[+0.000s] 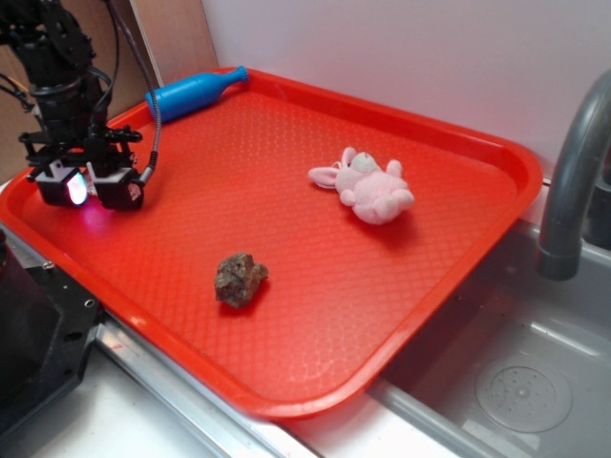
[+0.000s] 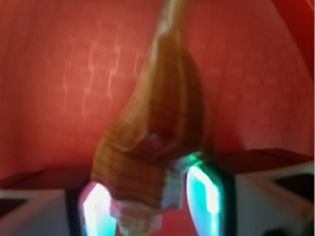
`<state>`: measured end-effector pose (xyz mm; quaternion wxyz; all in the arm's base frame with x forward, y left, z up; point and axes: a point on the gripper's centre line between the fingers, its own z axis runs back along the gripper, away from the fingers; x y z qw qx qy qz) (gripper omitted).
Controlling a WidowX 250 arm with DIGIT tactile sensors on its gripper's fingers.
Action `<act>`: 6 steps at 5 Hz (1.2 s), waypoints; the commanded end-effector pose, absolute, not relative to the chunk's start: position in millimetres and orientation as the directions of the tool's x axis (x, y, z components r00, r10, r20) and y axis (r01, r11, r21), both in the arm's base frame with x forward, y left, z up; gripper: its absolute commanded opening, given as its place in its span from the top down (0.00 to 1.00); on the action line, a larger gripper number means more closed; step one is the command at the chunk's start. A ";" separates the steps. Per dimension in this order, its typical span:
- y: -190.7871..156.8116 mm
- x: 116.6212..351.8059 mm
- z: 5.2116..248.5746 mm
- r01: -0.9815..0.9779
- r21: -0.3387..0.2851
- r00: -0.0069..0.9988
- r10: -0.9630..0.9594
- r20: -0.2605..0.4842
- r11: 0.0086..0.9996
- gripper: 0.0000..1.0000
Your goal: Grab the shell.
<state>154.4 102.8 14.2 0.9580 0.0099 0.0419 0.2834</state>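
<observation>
The shell (image 2: 152, 123), tan-orange and ridged, fills the middle of the wrist view, with its pointed end away from me and its wide end between my two glowing pads. My gripper (image 2: 150, 206) is shut on that wide end, and both pads touch its sides. In the exterior view the gripper (image 1: 88, 191) sits low over the left end of the red tray (image 1: 286, 143). The fingers hide the shell there; only a glow shows between them.
A dark brown lumpy rock (image 1: 241, 279) lies near the tray's front. A pink plush bunny (image 1: 368, 186) lies right of centre and a blue bottle (image 1: 196, 93) rests on the far rim. A grey faucet (image 1: 573, 172) and a metal sink (image 1: 516, 382) are on the right.
</observation>
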 end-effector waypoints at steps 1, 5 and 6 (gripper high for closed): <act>75.3 170.1 79.6 -0.291 0.100 0.955 0.295 -0.020 0.951 1.00; 9.1 172.4 168.8 0.200 0.065 0.976 -0.205 0.077 0.978 1.00; 5.5 159.9 175.9 0.192 0.055 0.973 -0.197 0.116 0.980 1.00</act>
